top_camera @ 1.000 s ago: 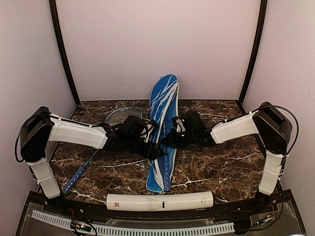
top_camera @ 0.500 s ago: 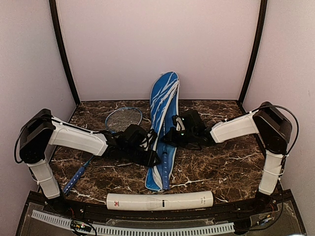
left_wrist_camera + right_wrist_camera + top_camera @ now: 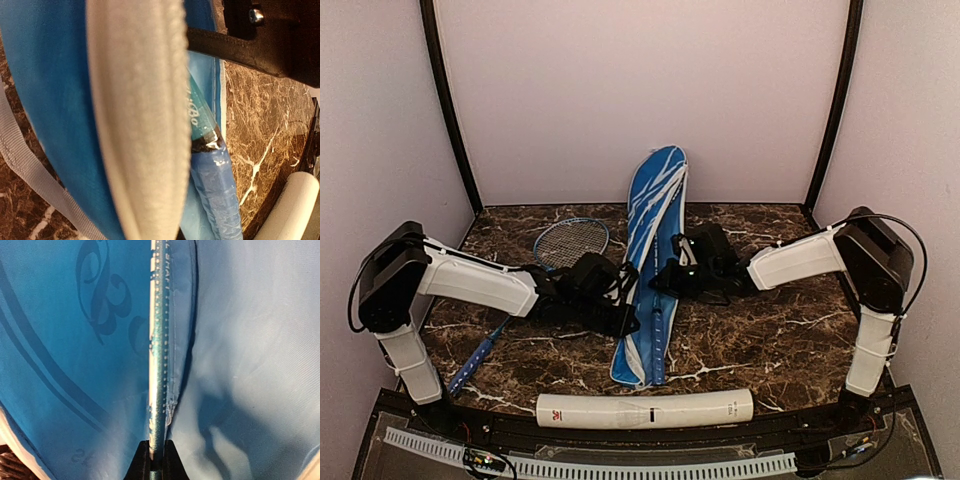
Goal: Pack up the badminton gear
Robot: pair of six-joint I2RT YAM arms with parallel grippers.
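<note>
Mid-table, top view: bag (image 3: 655, 262) lies lengthwise, wide end propped against the back wall (image 3: 640, 90), narrow end toward the near edge. Left gripper (image 3: 623, 322) sits at its left rim and right gripper (image 3: 666, 278) at its right rim; neither grip can be read from above. Left wrist view: jaws closed, pinching the bag's white-trimmed rim. A blue handle (image 3: 215, 192) with a teal shaft shows inside the opening. Right wrist view: fingers clamped on the racket's thin shaft, with blue lining on both sides, so it is in the bag. Loose racket (image 3: 570, 240) lies on the table's left, head toward the back-left corner. Tube (image 3: 645, 409) lies along the near edge. Table (image 3: 770, 330) is dark brown marble with white veins; walls pale, black corner posts.
</note>
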